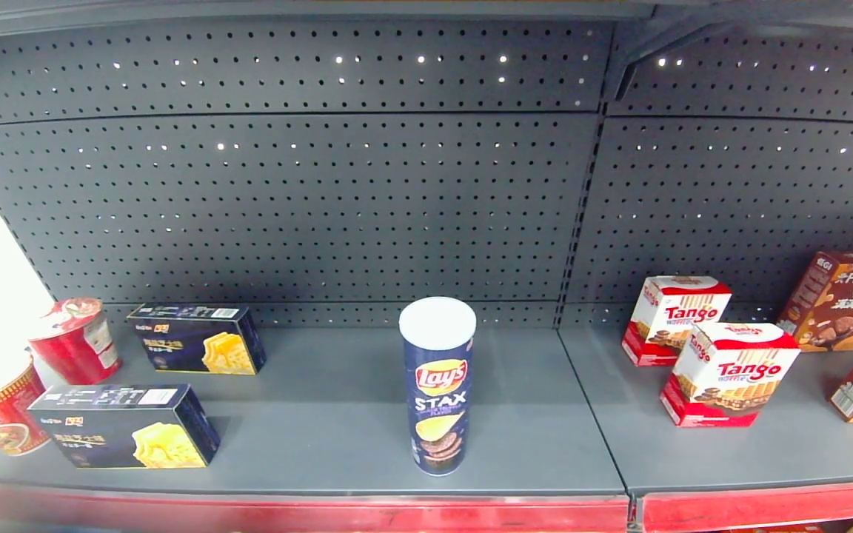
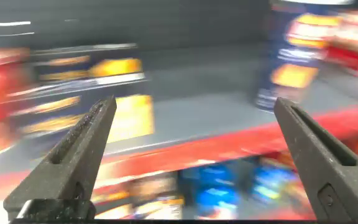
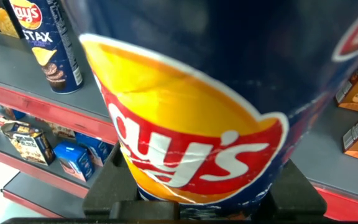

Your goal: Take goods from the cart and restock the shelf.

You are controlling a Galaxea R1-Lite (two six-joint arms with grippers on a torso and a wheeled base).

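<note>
The right hand was closed tight around the held chip can, a dark blue tube out in front of the shelf and apart from the standing chip can. The left hand was spread wide with nothing between its fingers, also in front of the shelf. Left of the standing chip can lay two dark blue boxes and red cup noodles. To its right stood two wafer boxes, with brown boxes beyond them.

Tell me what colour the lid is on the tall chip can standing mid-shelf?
White lid on the dark blue cylindrical can; head view.
</note>
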